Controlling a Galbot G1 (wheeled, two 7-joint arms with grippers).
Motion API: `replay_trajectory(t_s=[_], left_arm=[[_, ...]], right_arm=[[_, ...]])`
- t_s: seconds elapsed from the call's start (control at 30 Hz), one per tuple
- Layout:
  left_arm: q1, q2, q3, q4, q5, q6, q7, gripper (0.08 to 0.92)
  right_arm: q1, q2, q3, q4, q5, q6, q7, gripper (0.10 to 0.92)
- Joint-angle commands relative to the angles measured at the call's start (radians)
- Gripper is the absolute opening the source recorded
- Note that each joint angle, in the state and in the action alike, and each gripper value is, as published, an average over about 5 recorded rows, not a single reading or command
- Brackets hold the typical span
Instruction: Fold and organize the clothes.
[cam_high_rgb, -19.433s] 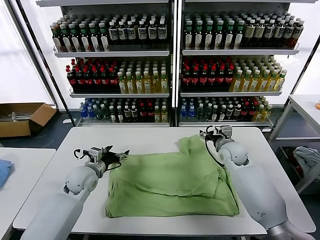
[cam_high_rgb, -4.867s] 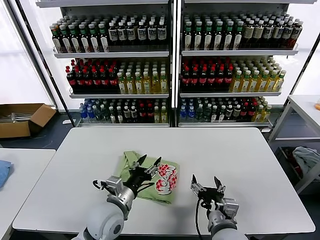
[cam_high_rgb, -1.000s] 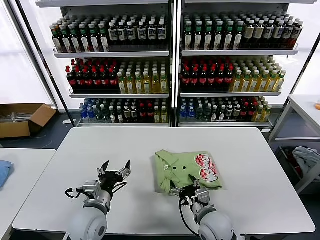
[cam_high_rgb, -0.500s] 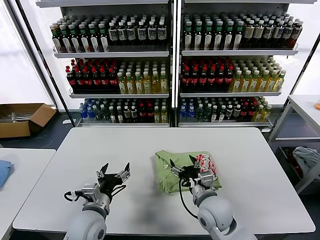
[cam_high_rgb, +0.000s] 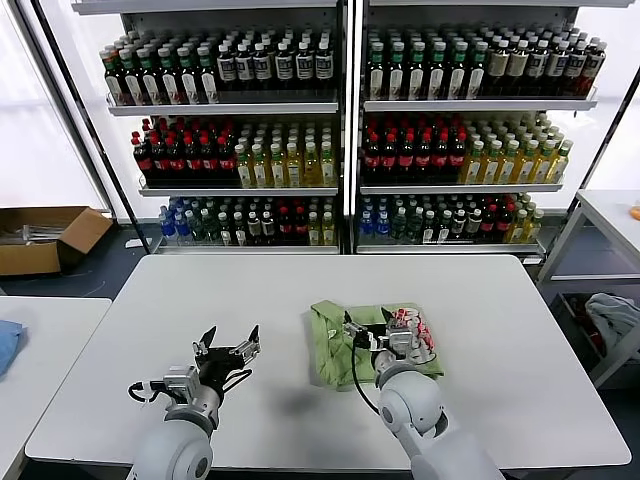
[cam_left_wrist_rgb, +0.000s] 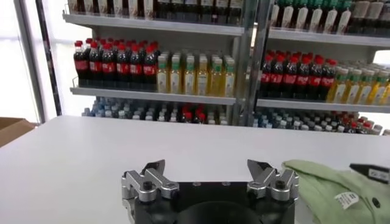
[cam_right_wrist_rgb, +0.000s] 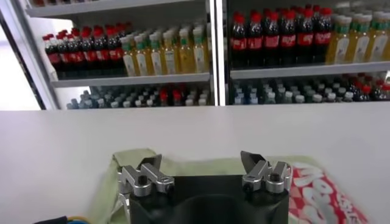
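Note:
One of the clothes, a folded light green shirt (cam_high_rgb: 330, 345), lies on the white table (cam_high_rgb: 500, 290) right of centre, collar to the left. Its red-and-white print (cam_high_rgb: 412, 330) faces up at the right. My right gripper (cam_high_rgb: 383, 325) hovers open over the middle of the shirt, holding nothing. In the right wrist view the right gripper (cam_right_wrist_rgb: 200, 160) has green cloth (cam_right_wrist_rgb: 119, 182) and the print (cam_right_wrist_rgb: 317, 195) beneath it. My left gripper (cam_high_rgb: 228, 345) stands open over bare table, well left of the shirt. From the left wrist, the left gripper (cam_left_wrist_rgb: 207, 165) shows open with the shirt (cam_left_wrist_rgb: 329, 189) off to one side.
Shelves of bottles (cam_high_rgb: 345, 130) stand behind the table. A cardboard box (cam_high_rgb: 40, 235) sits on the floor at the far left. A blue cloth (cam_high_rgb: 5, 340) lies on a side table to the left, and a grey-white bundle (cam_high_rgb: 615, 315) lies at the right.
My right gripper has moved toward me, from the shirt's far edge to over its middle, still open. The left gripper has moved and risen, and the shirt has been folded smaller.

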Motion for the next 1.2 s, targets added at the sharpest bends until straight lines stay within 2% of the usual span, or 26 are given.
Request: replay_trajectory(t_s=[0.03, 0.6, 0.87, 1.0, 1.2], left_arm=[[-0.001, 0.002, 0.001, 0.003, -0.001, 0.001, 0.001, 0.823], [0.004, 0.002, -0.002, -0.006, -0.004, -0.001, 0.006, 0.823], [0.007, -0.015, -0.011, -0.037, 0.004, -0.038, 0.006, 0.823], [0.019, -0.019, -0.019, -0.059, 0.023, -0.068, 0.013, 0.823], [0.023, -0.026, -0.021, -0.076, 0.062, -0.121, 0.035, 0.823]], right_arm=[[-0.003, 0.027, -0.008, -0.065, 0.020, -0.013, 0.031, 0.823], [-0.017, 0.058, -0.006, -0.080, -0.009, -0.002, 0.021, 0.823], [-0.034, -0.003, 0.037, 0.111, -0.138, 0.006, 0.008, 0.823], [-0.082, -0.124, 0.113, 0.245, -0.226, -0.009, -0.010, 0.823], [-0.270, -0.266, 0.383, 0.386, -0.229, -0.008, -0.037, 0.823]])
